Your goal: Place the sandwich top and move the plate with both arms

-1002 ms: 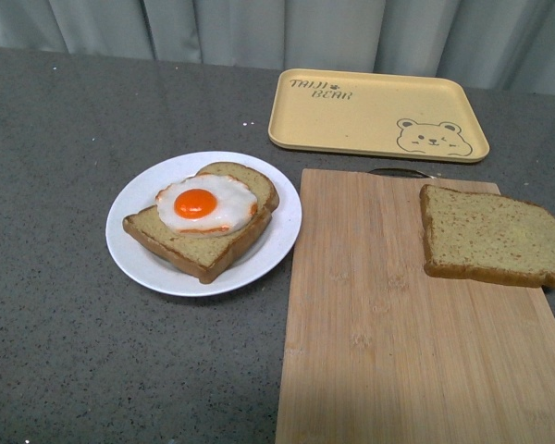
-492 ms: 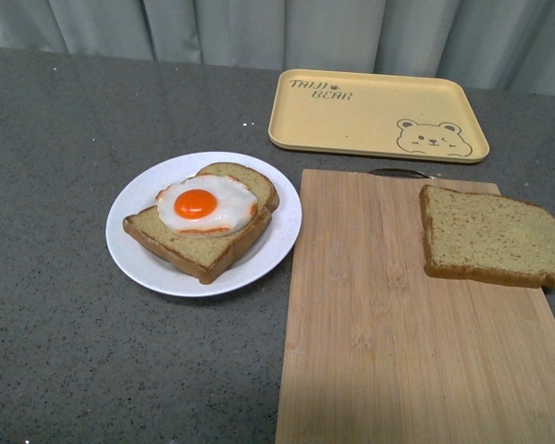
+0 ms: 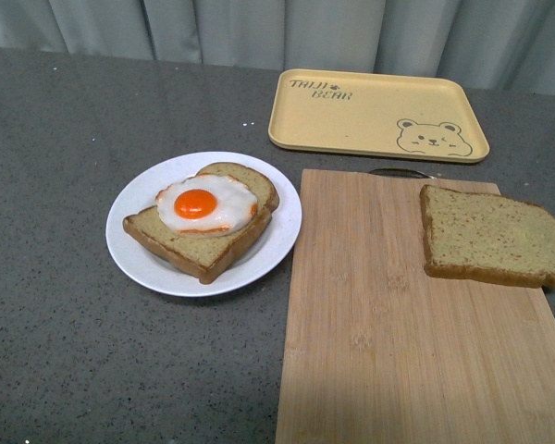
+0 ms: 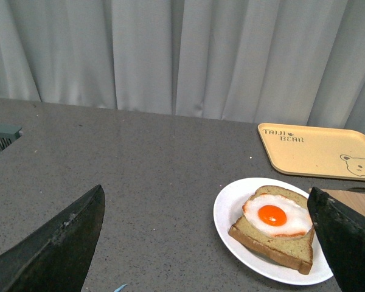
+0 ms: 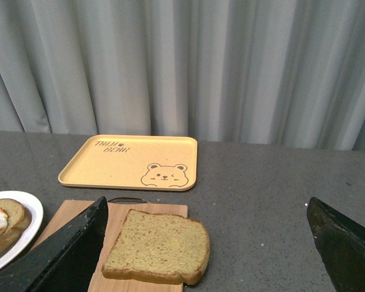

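The sandwich top (image 3: 492, 237), a plain tan speckled slice with a darker crust, lies at the far right of the wooden cutting board (image 3: 388, 324), overhanging its right edge. It also shows in the right wrist view (image 5: 158, 246). The white plate (image 3: 148, 264) sits left of the board and holds a bread slice with a fried egg (image 3: 203, 205); it also shows in the left wrist view (image 4: 231, 225). Neither arm shows in the front view. My left gripper (image 4: 210, 243) is open and empty, short of the plate. My right gripper (image 5: 207, 243) is open and empty, short of the sandwich top.
A yellow bear-printed tray (image 3: 375, 116) lies behind the board, near grey curtains. The tabletop is dark grey speckled stone (image 3: 65, 139). A dark handle (image 3: 398, 172) peeks out at the board's far edge. A grey vent-like object (image 4: 0, 137) shows in the left wrist view.
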`<state>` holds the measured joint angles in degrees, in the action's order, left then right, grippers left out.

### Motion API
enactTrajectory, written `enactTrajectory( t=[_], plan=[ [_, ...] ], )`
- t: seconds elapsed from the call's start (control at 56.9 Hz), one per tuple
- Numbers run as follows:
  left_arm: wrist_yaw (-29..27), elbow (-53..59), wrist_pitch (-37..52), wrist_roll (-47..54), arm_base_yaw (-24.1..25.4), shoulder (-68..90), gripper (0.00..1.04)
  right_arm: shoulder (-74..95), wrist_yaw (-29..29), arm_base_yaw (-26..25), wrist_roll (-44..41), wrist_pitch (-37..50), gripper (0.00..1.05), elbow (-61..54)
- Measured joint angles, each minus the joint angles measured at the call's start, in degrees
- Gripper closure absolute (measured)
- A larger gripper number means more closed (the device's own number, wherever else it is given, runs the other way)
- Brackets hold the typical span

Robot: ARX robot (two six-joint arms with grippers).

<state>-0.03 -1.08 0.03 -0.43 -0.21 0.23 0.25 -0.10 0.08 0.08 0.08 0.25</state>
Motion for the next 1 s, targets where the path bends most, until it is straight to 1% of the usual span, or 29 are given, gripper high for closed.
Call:
enactTrajectory(
  t=[0.105, 0.123, 0.141, 0.158, 0.176, 0.193, 0.211, 0.246, 0.281, 0.334, 0.352, 0.387, 0.457, 0.475, 0.545, 0.563, 0.598, 0.633, 0.703, 0.897, 1.002],
  plan=[
    [0.00, 0.00, 0.00, 0.00, 0.00, 0.00, 0.07, 0.00, 0.00, 0.00, 0.00, -0.02, 0.09, 0.02],
    [0.00, 0.00, 0.00, 0.00, 0.00, 0.00, 0.07, 0.26, 1.68, 0.48, -0.85, 0.26, 0.09, 0.02],
    [0.00, 0.00, 0.00, 0.00, 0.00, 0.00, 0.07, 0.98, 4.55, 1.62, -1.88, 1.27, 0.09, 0.00],
    [0.04, 0.00, 0.00, 0.00, 0.00, 0.00, 0.07, 2.51, 12.09, 3.65, -4.61, 3.06, 0.09, 0.02],
    [0.04, 0.00, 0.00, 0.00, 0.00, 0.02, 0.07, 2.95, 13.57, 4.11, -4.61, 3.48, 0.09, 0.04],
    [0.00, 0.00, 0.00, 0.00, 0.00, 0.02, 0.07, 4.87, 19.50, 5.77, -6.95, 4.94, 0.09, 0.20],
    [-0.09, 0.00, 0.00, 0.00, 0.00, 0.00, 0.07, 6.27, 22.43, 6.38, -8.72, 5.68, 0.09, 0.26],
    [-0.09, 0.00, 0.00, 0.00, 0.00, 0.00, 0.07, 9.14, 25.31, 6.51, -10.21, 7.17, 0.09, 0.42],
    [-0.02, 0.00, 0.00, 0.00, 0.00, 0.00, 0.07, 12.46, 25.66, 5.68, -11.50, 8.81, 0.09, 0.70],
    [0.00, 0.00, 0.00, 0.00, 0.00, 0.00, 0.07, 18.73, 23.06, 3.06, -12.24, 12.35, 0.09, 1.38],
    [0.00, 0.00, 0.00, 0.00, 0.00, 0.00, 0.07, 22.10, 20.85, 1.51, -12.22, 14.19, 0.09, 1.88],
    [0.02, 0.00, 0.00, 0.00, 0.00, 0.00, 0.07, 25.90, 18.25, -0.20, -12.20, 16.20, 0.09, 2.58],
    [0.02, 0.00, 0.00, 0.00, 0.00, 0.00, 0.07, 38.32, 10.27, -5.25, -11.17, 22.64, 0.09, 5.46],
    [0.02, 0.00, 0.00, 0.00, 0.00, 0.00, 0.07, 39.93, 9.33, -5.81, -11.04, 23.37, 0.09, 5.90],
    [-0.02, 0.00, 0.00, 0.00, 0.00, 0.00, 0.07, 54.12, 1.29, -9.97, -8.63, 26.71, 0.09, 10.73],
    [-0.02, 0.00, 0.00, 0.00, 0.00, 0.00, 0.07, 59.32, -1.75, -11.13, -7.26, 26.56, 0.09, 12.74],
    [0.00, 0.00, 0.00, 0.00, 0.00, 0.00, 0.07, 64.76, -4.81, -12.22, -6.19, 25.40, 0.09, 15.10],
    [0.00, 0.00, 0.00, 0.00, 0.00, 0.00, 0.07, 71.01, -9.09, -13.35, -4.59, 24.33, 0.09, 17.90],
    [0.02, 0.00, 0.00, 0.00, 0.00, 0.00, 0.07, 79.62, -14.34, -14.58, -2.43, 21.07, 0.09, 22.67],
    [0.00, 0.00, 0.00, 0.00, 0.00, 0.00, 0.07, 92.43, -23.54, -15.65, 0.44, 15.76, 0.09, 30.53],
    [0.00, 0.00, 0.00, 0.00, 0.00, 0.00, 0.07, 99.19, -26.95, -15.89, 1.70, 12.55, 0.09, 34.60]
  ],
)
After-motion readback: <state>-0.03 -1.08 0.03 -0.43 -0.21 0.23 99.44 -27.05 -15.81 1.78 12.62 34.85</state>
